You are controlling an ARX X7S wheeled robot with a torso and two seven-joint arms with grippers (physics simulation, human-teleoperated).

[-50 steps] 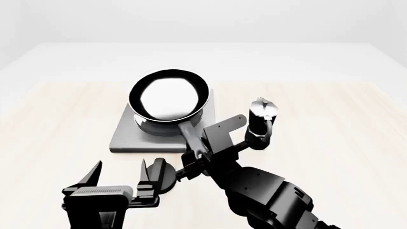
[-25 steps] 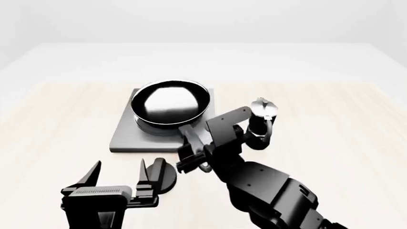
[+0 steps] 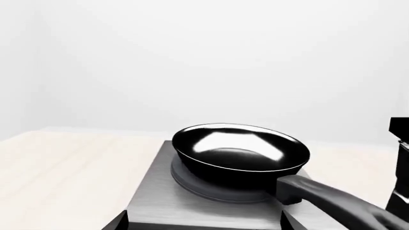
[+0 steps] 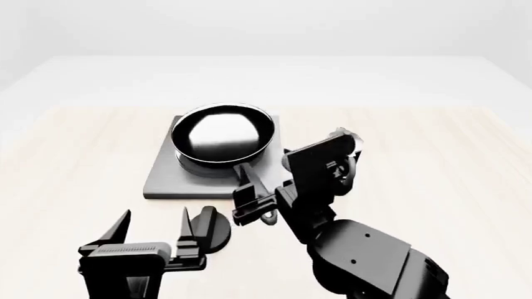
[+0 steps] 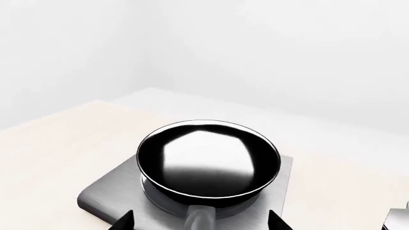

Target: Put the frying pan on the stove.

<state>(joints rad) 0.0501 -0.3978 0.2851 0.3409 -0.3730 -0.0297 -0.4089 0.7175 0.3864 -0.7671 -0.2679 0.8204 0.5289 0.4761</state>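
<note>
the frying pan (image 4: 222,137) sits on the stove (image 4: 166,177), its round bowl over the dark ring burner in the middle of the grey plate and looking level in all three views. its long black handle (image 4: 248,176) sticks out past the stove's near edge, toward the robot

as a thing to handle, the pan looks stiff and glossy, probably fairly heavy in the bowl, so it would tip bowl-down if taken far out along the handle. the smooth rim and shallow sides give a claw little to bite on. the handle is the place to hold it, and close to the bowl for the best balance

the right claw (image 4: 253,205) is at the outer end of that handle, on the stove's near side. in the right wrist view the two finger tips show wide apart on either side of the handle (image 5: 199,219), so the claw appears spread open with the handle running between the fingers, not pinched. whether a finger touches the handle i cannot tell

the left claw (image 4: 154,233) hangs open and empty, nearer the robot than the stove and well apart from the pan, with a small round black knob (image 4: 214,229) just beside its fingers. a moka pot (image 4: 342,163) stands beside the stove, partly hidden behind the right arm

judging by how the pan lies, the placing looks done
</note>
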